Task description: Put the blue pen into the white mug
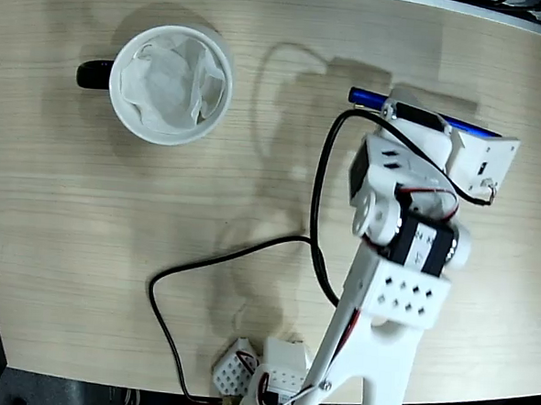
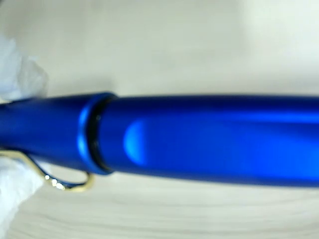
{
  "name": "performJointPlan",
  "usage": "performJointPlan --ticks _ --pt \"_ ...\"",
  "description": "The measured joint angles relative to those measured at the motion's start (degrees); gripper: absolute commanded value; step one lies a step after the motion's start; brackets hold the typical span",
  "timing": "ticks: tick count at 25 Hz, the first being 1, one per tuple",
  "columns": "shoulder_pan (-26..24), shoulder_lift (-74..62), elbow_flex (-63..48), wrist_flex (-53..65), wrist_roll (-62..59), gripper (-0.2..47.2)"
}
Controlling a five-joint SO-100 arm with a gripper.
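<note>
The blue pen (image 1: 365, 98) is held in my gripper at the upper right of the wooden table, its middle hidden under my white arm. In the wrist view the blue pen (image 2: 209, 139) fills the frame from side to side, with its thin clip (image 2: 65, 183) at the lower left. My gripper (image 2: 15, 129) is at the left edge; blurred white fingers (image 2: 20, 79) press against the pen from above and below. In the fixed view the gripper (image 1: 400, 114) sits over the pen. The white mug (image 1: 171, 84), with a black handle and crumpled white lining, stands far to the upper left.
A black cable (image 1: 240, 251) loops from the arm across the middle of the table to its front edge. The arm's white base (image 1: 278, 373) sits at the bottom centre. A dark object's edge (image 1: 475, 8) lies along the top right.
</note>
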Motion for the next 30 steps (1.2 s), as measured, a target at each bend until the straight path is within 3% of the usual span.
performJointPlan --ticks 7,14,21,30 --pt "-8.26 7.12 0.0 9.05 13.27 0.1" --pt "-14.94 17.14 -0.79 9.84 26.72 0.0" --pt "-19.07 28.39 0.18 0.09 36.65 0.0" --pt "-31.55 37.79 15.03 -16.52 49.39 0.0"
